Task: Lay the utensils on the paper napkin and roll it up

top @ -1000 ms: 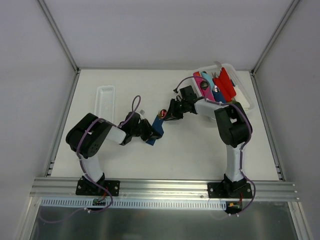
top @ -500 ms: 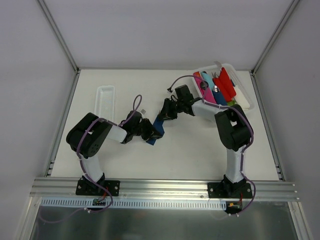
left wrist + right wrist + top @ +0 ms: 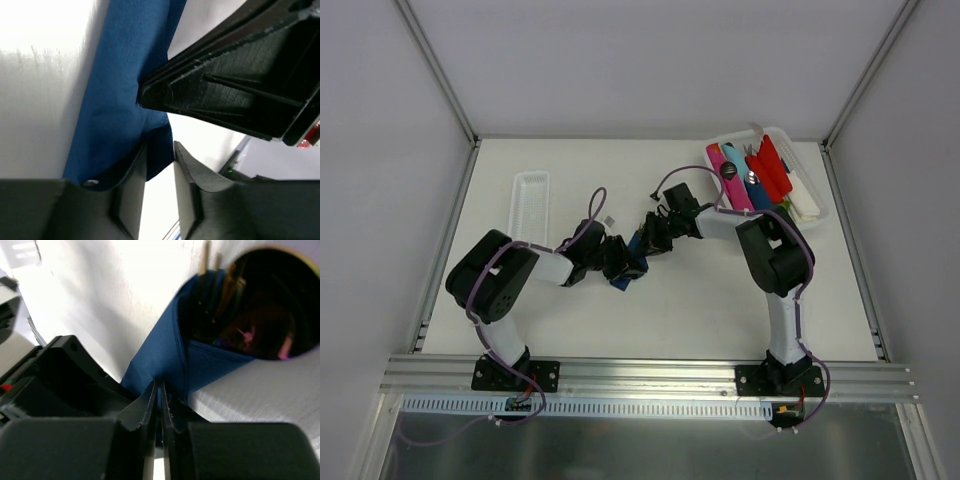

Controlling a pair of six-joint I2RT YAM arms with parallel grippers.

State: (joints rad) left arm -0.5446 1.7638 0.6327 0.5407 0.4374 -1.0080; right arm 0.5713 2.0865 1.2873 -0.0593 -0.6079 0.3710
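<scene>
table (image 3: 700, 310): both arms reach in and meet at its middle. left arm (image 3: 510, 275) comes in from the near left, right arm (image 3: 775, 255) folds back from the right side. clear bin (image 3: 823, 207) sits in the far right corner, holding pink, red, blue and white plastic items (image 3: 760, 175). white tray (image 3: 529, 200) lies by the left edge toward the far left corner, close beside the left arm. you'll find the paper napkin (image 3: 115, 100) mid-table, bunched into a loose roll between the two grippers, one end gaping like a cone. right gripper (image 3: 159, 390): claw pressed nearly together, pinching a fold of the napkin. left gripper (image 3: 160, 150): claw slightly spread, bright table showing through the gap, tips touching the napkin's edge without clamping it. utensils (image 3: 222, 285): tucked inside the open end of the roll, slim coppery shafts showing; can't tell how many.
</scene>
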